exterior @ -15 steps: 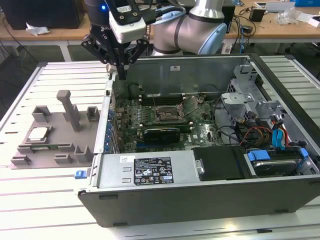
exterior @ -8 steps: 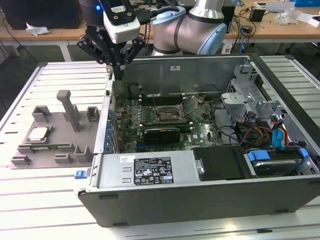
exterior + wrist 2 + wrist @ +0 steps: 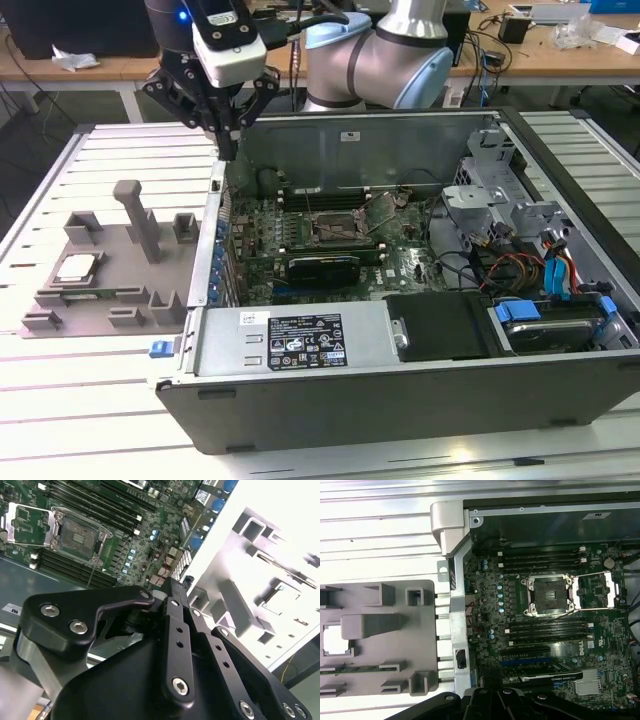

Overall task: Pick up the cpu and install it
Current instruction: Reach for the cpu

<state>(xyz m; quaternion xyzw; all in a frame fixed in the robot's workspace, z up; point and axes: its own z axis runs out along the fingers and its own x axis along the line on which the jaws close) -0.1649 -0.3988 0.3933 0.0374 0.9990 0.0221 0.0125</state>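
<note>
The cpu [image 3: 78, 267], a small silver square, lies flat in a recess of the grey fixture tray [image 3: 120, 290] at the exterior view's left; in the first wrist view the cpu [image 3: 336, 641] looks bright white. My gripper [image 3: 226, 142] hangs shut and holding nothing above the left wall of the open computer case, between the tray and the motherboard. The black-framed socket [image 3: 335, 228] stands open in the middle of the board, with its metal lid swung aside, and it appears in both wrist views [image 3: 547, 596] [image 3: 75, 535]. The gripper's fingers [image 3: 172, 592] point down at the case wall.
The case [image 3: 400, 400] sits on a slatted white table [image 3: 90, 400]. The tray has an upright post [image 3: 135, 210] and several raised blocks. Memory slots [image 3: 545, 630] flank the socket. Cables and drive bays [image 3: 540, 270] fill the case's right side. A power supply [image 3: 300, 340] lines the front.
</note>
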